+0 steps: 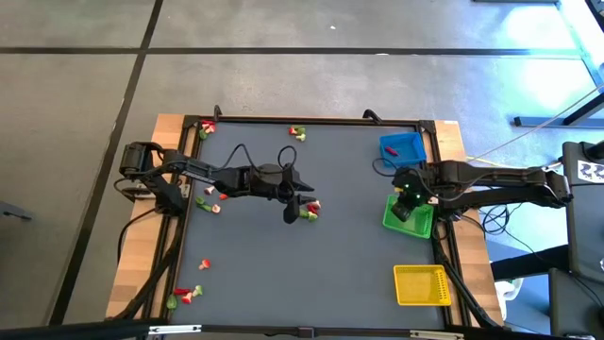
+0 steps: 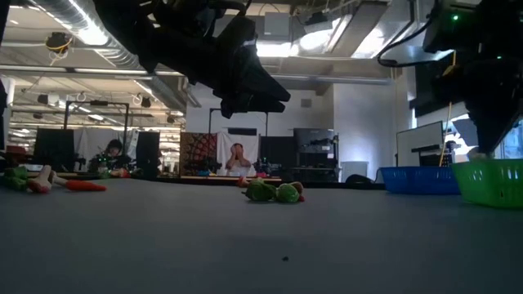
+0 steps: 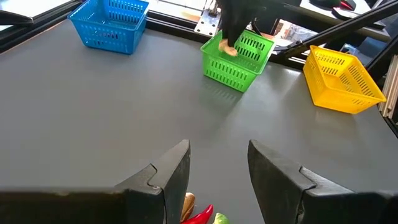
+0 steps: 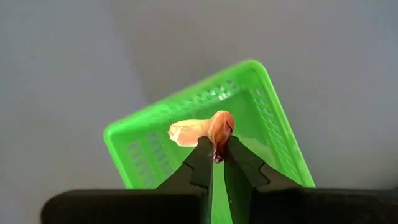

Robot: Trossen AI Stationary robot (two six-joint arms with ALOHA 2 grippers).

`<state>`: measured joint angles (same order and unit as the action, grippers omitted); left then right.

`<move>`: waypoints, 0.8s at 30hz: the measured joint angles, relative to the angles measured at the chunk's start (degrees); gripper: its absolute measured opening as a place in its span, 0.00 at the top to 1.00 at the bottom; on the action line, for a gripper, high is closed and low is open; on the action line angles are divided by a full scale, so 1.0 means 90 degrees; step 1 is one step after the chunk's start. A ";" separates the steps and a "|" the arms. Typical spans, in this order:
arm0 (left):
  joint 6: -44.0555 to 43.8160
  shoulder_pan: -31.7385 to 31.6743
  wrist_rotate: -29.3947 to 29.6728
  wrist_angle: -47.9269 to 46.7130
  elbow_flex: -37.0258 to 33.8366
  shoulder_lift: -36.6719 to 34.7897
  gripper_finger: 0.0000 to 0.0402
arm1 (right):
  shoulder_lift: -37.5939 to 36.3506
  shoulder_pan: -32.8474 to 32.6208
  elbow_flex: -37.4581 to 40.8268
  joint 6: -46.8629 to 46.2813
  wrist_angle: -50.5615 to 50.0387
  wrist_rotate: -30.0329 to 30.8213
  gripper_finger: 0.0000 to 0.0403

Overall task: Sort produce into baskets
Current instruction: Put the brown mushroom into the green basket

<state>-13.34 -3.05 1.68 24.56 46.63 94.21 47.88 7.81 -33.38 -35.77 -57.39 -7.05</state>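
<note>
The right hand hangs directly above the green basket, its fingers pinching a pale orange produce piece. The left hand hovers mid-worktop with fingers spread, a small cluster of red and green produce just beneath it. The blue basket and yellow basket flank the green one beside the right hand.

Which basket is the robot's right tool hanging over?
The green basket, the middle one. The right tool hangs above it, pinching a pale orange piece. The blue basket and yellow basket have no tool over them.
</note>
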 joint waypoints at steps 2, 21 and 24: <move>-0.0002 0.0000 0.0012 0.0000 0.0000 0.0000 0.61 | 0.0000 0.0000 0.0070 0.0000 0.0063 0.0060 0.94; -0.0012 0.0000 0.0014 0.0002 0.0000 0.0000 0.61 | 0.0000 0.0008 0.0561 -0.0187 0.0698 -0.0004 0.92; -0.0015 0.0000 0.0014 0.0002 0.0000 0.0000 0.61 | 0.0000 0.0008 0.0561 -0.0223 0.0698 -0.0004 0.85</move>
<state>-13.47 -3.05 1.80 24.58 46.63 94.21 47.88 7.89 -28.34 -37.77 -51.11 -7.09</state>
